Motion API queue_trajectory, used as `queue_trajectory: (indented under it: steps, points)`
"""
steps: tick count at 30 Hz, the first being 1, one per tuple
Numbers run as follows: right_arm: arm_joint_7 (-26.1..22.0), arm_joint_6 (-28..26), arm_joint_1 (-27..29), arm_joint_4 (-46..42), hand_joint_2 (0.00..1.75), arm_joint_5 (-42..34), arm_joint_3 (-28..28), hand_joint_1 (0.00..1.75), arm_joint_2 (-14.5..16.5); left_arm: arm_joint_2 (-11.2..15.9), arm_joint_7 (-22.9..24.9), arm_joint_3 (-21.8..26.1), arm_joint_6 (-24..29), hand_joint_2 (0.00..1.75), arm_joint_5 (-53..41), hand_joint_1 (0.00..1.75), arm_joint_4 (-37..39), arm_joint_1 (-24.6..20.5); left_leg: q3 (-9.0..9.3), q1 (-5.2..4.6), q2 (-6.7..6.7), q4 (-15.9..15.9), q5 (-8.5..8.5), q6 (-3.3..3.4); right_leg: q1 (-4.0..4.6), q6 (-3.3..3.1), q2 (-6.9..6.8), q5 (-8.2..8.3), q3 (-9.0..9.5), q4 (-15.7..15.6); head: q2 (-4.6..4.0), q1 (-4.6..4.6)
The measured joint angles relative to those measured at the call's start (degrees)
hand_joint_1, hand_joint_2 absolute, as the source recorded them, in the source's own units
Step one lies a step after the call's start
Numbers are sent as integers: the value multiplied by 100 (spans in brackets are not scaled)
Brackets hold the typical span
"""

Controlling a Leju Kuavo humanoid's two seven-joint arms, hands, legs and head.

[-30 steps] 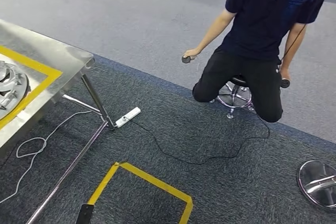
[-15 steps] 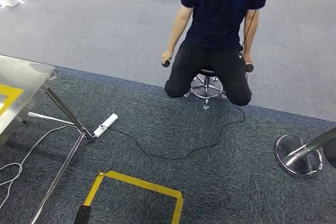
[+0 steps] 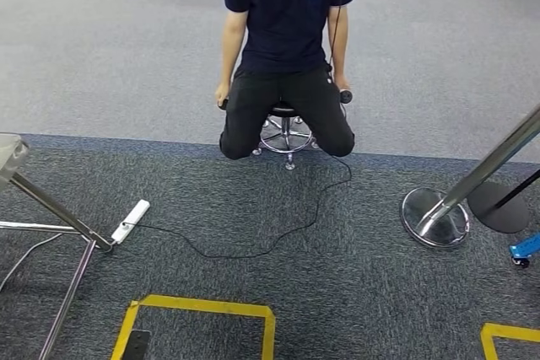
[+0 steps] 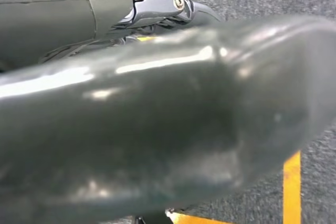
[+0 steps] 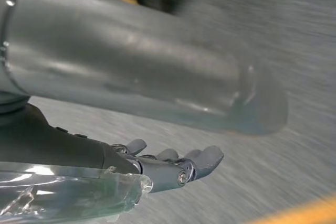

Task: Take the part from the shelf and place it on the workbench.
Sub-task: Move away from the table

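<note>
The steel workbench (image 3: pixel 8 154) shows just one corner and its slanted legs at the far left of the head view. My left hand (image 4: pixel 158 119) hangs over dark carpet with yellow tape; its thick grey thumb is close to the camera, its fingers (image 4: pixel 174 2) lie straight behind, and it holds nothing. My right hand (image 5: pixel 130 74) hangs above grey carpet with its fingers (image 5: pixel 198 160) stretched out and apart from the thumb, holding nothing.
A person (image 3: pixel 287 31) sits on a wheeled stool (image 3: pixel 284 137) straight ahead, a controller in each hand. A white power strip (image 3: pixel 131 221) and black cable (image 3: pixel 255 252) lie on the carpet. A round steel stand base (image 3: pixel 434 217) sits right. A yellow tape square (image 3: pixel 197 311) lies near.
The whole picture has slid left, so the camera has turned right. The workbench with its silver part has left at the left edge; the person now sits in the centre.
</note>
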Motion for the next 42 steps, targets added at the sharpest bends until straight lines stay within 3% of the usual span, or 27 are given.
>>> queue_trajectory:
  steps: [1, 3, 5, 7, 8, 9, 11, 13, 14, 16, 18, 20, 21, 23, 24, 25, 27, 29, 31, 32, 34, 36, 38, 39, 40, 42]
  points:
    - [175, 51, 13, 81, 0, 47, 19, 0, 1, -3, 15, -13, 0, 0, -7, 0, 0, -10, 10, -1, 63, -25, 20, 29, -13, 34, 15, 9, -24, -1, 0, 1]
    - [400, 118, 30, 219, 0, 114, 50, 0, 6, 1, 39, -36, 4, 0, -17, 0, 0, -32, 38, 8, 199, -80, 57, 91, 0, 85, -212, -126, -150, 209, 0, 22]
    - [551, 163, 10, 319, 0, 162, 89, 0, 11, 14, 77, -61, 9, 0, -23, 0, 0, -28, 55, -3, 358, -97, 57, 125, 12, 123, -563, -482, -457, 861, 0, 40]
    - [672, 197, -13, 385, 0, 182, 115, 0, 11, 22, 121, -90, 9, 0, -24, 0, 0, -12, 61, -15, 532, -94, 47, 134, 4, 161, -694, -738, -756, 1507, 0, 40]
    - [723, 209, -12, 410, 0, 191, 122, 0, 11, 25, 140, -108, 8, 0, -25, 0, 0, -13, 63, -14, 606, -93, 39, 132, -1, 175, -717, -723, -779, 1582, 0, 41]
    - [766, 220, -6, 432, 0, 200, 128, 0, 11, 26, 157, -124, 6, 0, -26, 0, 0, -17, 72, -13, 673, -92, 30, 124, -8, 185, -741, -608, -679, 1428, 0, 42]
    - [818, 231, -9, 462, 0, 216, 136, 0, 11, 28, 180, -153, -1, 0, -31, 0, 0, -26, 107, -18, 796, -84, -4, 82, -10, 196, -909, -292, -236, 667, 0, 43]
    - [856, 242, -39, 489, 0, 226, 147, 0, 13, 36, 191, -173, -4, 0, -41, 0, 1, -33, 133, -48, 893, -58, -49, 18, -2, 132, -1049, -138, 101, 109, 0, 33]
    - [871, 246, -49, 502, 0, 228, 152, 0, 13, 39, 195, -181, -4, 0, -45, 0, 2, -40, 141, -62, 932, -50, -59, -12, 12, 82, -1058, -142, 138, 42, 0, 24]
    - [903, 250, -43, 524, 0, 233, 159, 0, 13, 40, 203, -199, -4, 0, -52, 0, 2, -58, 155, -51, 983, -43, -70, -71, 20, -20, -943, -119, 123, 44, 0, 11]
    - [927, 250, -33, 535, 0, 242, 164, 0, 12, 38, 208, -216, -4, 0, -62, 0, 2, -69, 92, -22, 820, 124, -209, -132, 9, -93, -844, -94, 111, 30, 0, 3]
    - [941, 252, -49, 540, 0, 251, 175, 0, 11, 32, 208, -227, -4, 0, -70, 0, 2, -61, -185, -7, 579, 722, -548, -162, 0, -140, -733, -78, 96, 22, 0, -11]
    - [949, 254, -59, 544, 0, 253, 179, 0, 11, 29, 209, -230, -4, 0, -71, 0, 2, -50, -385, -5, 522, 1125, -723, -164, 3, -157, -667, -73, 85, 22, 0, -13]
    - [964, 264, -62, 553, 0, 258, 183, 0, 13, 25, 210, -237, -1, 0, -68, 0, 2, -35, -653, -5, 480, 1607, -818, -154, 10, -166, -523, -63, 70, 22, 0, -12]
    - [970, 270, -55, 557, 0, 263, 183, 0, 13, 25, 210, -244, 1, 0, -66, 0, 2, -34, -645, -5, 464, 1549, -700, -142, 10, -162, -449, -55, 67, 22, 0, -12]
    - [971, 278, -49, 561, 0, 267, 184, 0, 13, 26, 210, -252, 4, 0, -62, 0, 2, -37, -536, -2, 430, 1295, -504, -127, 6, -150, -376, -45, 67, 22, 0, -12]
    - [960, 293, -50, 565, 0, 276, 184, 0, 13, 27, 209, -273, 8, 0, -46, 0, 2, -45, -185, 21, 208, 540, -146, -105, 4, -108, -235, -26, 49, 38, 0, -14]
    - [939, 307, -62, 566, 0, 283, 184, 0, 11, 27, 209, -286, 11, 0, -27, 0, 2, -47, 8, 32, 45, 99, -39, -87, 5, -44, -110, 1, 2, 41, 0, -14]
    - [930, 315, -44, 567, 0, 286, 184, 0, 11, 21, 210, -296, 13, 0, -16, 0, 2, -50, 17, 14, 121, 38, -30, -30, -14, 35, 0, 42, -48, 10, 0, -13]
    - [930, 316, -27, 568, 0, 287, 184, 0, 11, 18, 210, -301, 14, 0, -15, 0, 2, -54, 21, 12, 179, 19, -10, 13, -17, 66, -26, 37, -78, 23, 0, -10]
    - [930, 320, -15, 569, 0, 289, 184, 0, 12, 21, 211, -307, 12, 0, -9, 0, 2, -56, 28, 16, 311, -21, 28, 88, 3, 104, -292, -171, -257, 334, 0, 22]
    - [932, 325, -35, 572, 0, 295, 185, 0, 13, 33, 215, -307, -3, 0, 7, 0, 2, -37, 24, -10, 455, -26, 31, 120, 18, 121, -607, -573, -584, 1057, 0, 47]
    - [979, 299, -45, 575, 0, 300, 186, 0, 13, 33, 222, -306, -21, 0, 23, 0, 2, -17, 23, -32, 607, -23, 25, 130, 14, 130, -699, -771, -791, 1576, 0, 46]
    - [1025, 269, -41, 576, 0, 303, 185, 0, 13, 32, 223, -305, -21, 0, 24, 0, 2, -17, 25, -35, 673, -22, 21, 130, 14, 128, -716, -718, -744, 1542, 0, 47]
    - [1075, 236, -37, 577, 0, 305, 184, 0, 13, 29, 219, -305, -16, 0, 20, 0, 2, -20, 31, -36, 734, -22, 16, 124, 15, 122, -749, -578, -577, 1280, 0, 48]
    - [1144, 199, -45, 577, 0, 309, 183, 0, 13, 22, 205, -305, 0, 0, 5, 0, 2, -26, 56, -56, 844, -13, -10, 89, 27, 90, -966, -284, -98, 497, 0, 48]
